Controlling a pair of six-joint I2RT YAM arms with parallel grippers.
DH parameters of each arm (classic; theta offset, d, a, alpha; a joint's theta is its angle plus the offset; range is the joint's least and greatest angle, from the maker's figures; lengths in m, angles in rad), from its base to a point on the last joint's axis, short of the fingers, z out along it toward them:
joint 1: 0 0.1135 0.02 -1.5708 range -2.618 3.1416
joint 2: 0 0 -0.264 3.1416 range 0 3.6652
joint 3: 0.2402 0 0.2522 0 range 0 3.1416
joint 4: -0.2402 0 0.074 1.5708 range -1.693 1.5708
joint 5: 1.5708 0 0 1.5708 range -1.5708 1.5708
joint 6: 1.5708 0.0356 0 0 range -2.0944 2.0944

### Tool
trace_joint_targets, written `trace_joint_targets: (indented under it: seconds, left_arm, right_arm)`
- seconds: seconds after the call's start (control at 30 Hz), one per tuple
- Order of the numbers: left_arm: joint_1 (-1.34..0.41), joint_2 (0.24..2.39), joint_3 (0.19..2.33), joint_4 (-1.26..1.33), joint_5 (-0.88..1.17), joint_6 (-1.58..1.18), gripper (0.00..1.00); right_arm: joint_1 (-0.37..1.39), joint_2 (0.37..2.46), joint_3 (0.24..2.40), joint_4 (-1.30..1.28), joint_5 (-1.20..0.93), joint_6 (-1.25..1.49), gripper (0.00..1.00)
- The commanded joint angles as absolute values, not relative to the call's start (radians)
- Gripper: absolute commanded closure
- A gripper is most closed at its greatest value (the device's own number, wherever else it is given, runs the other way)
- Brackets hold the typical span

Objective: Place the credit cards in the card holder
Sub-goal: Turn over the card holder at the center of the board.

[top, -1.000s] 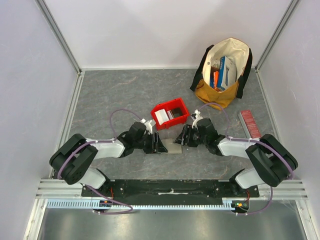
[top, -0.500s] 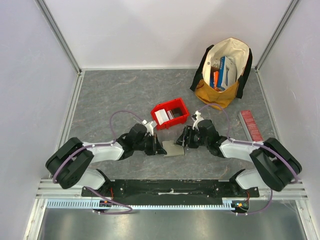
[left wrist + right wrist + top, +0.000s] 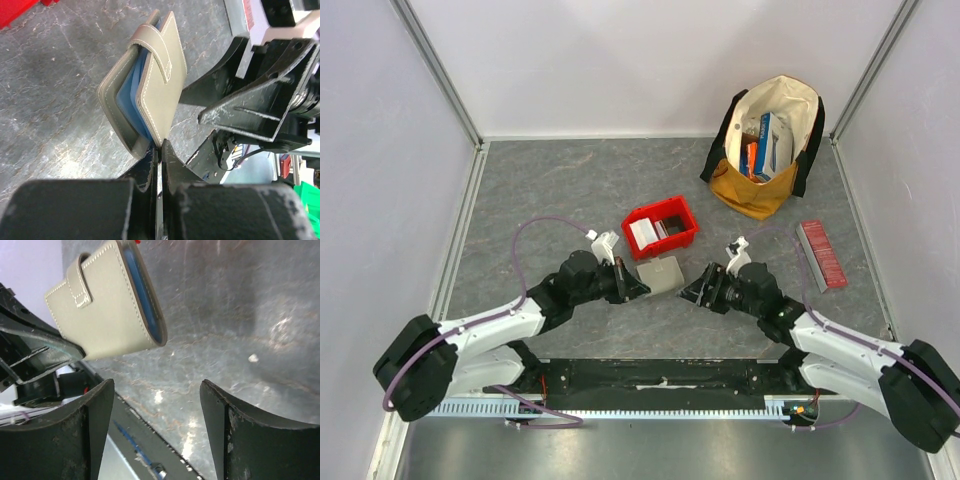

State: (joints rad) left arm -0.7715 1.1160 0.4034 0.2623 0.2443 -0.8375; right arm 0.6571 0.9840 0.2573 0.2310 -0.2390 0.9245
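The grey-olive card holder is folded with its strap over the edge and hangs just above the table. My left gripper is shut on its lower corner. In the left wrist view the card holder stands on edge, with a pale blue credit card showing between its covers. The same blue edge shows inside the card holder in the right wrist view. My right gripper is open, empty and a short way right of the card holder. A white card stands in the red bin.
The red bin sits just behind the card holder. A tan and cream bag with colourful boxes stands at the back right. A long red ribbed box lies near the right wall.
My left gripper closed on the card holder and carried it a little toward the red bin. My right gripper opened wider and drew back toward the near right.
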Motion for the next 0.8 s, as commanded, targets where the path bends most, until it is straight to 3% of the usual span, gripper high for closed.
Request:
trace_joint_targets:
  seconds: [0.0, 0.4, 0.77]
  left_arm:
    - [-0.793, 1.062, 0.399, 0.290, 0.172, -0.919, 0.98]
    - [-0.816, 1.014, 0.416, 0.350, 0.242, -1.014, 0.98]
    - [-0.821, 1.026, 0.413, 0.460, 0.336, -1.040, 0.98]
  right_arm:
    - [0.692, 0.916, 0.206, 0.380, -0.218, 1.118, 0.23]
    - [0.696, 1.061, 0.212, 0.738, -0.204, 1.239, 0.24]
    - [0.698, 1.034, 0.195, 0.825, -0.189, 1.230, 0.67]
